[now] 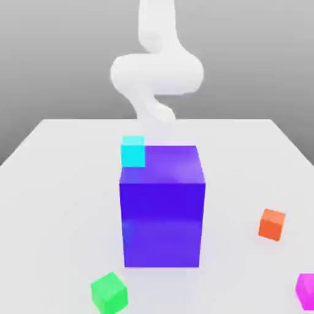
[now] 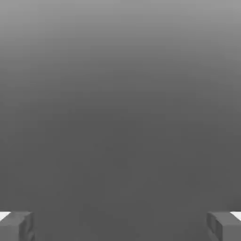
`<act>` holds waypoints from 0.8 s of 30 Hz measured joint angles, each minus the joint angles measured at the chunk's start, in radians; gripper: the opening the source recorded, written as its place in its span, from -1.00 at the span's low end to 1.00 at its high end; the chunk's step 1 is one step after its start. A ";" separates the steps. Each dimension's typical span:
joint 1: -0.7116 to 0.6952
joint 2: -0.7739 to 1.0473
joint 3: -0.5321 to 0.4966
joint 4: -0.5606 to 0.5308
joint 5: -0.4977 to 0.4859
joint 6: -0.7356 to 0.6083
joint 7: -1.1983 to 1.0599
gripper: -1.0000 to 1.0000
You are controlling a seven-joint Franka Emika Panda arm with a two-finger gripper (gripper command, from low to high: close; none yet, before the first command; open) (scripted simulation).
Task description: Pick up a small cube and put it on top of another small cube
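The gripper (image 2: 120, 226) stands wide open in the hand view, its two grey fingertips (image 2: 16, 226) far apart at opposite edges with nothing between them but plain grey ground. In the exterior view the white robot arm (image 1: 156, 70) rises behind a large glossy blue block (image 1: 162, 208) on the white bench (image 1: 55, 184). A small cyan cube (image 1: 133, 151) sits at the block's upper corner on the exterior view's left. A small orange cube (image 1: 272, 224), a small green cube (image 1: 110, 292) and a small magenta cube (image 1: 306, 289) lie apart on the bench, all well clear of the arm. None carries any writing.
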 joint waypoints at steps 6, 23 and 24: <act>0.133 0.224 -0.027 0.018 0.054 0.055 -0.216 0.00; 0.369 0.837 0.050 0.064 0.086 0.214 -0.728 0.00; 0.377 0.872 0.056 0.067 0.073 0.224 -0.747 0.00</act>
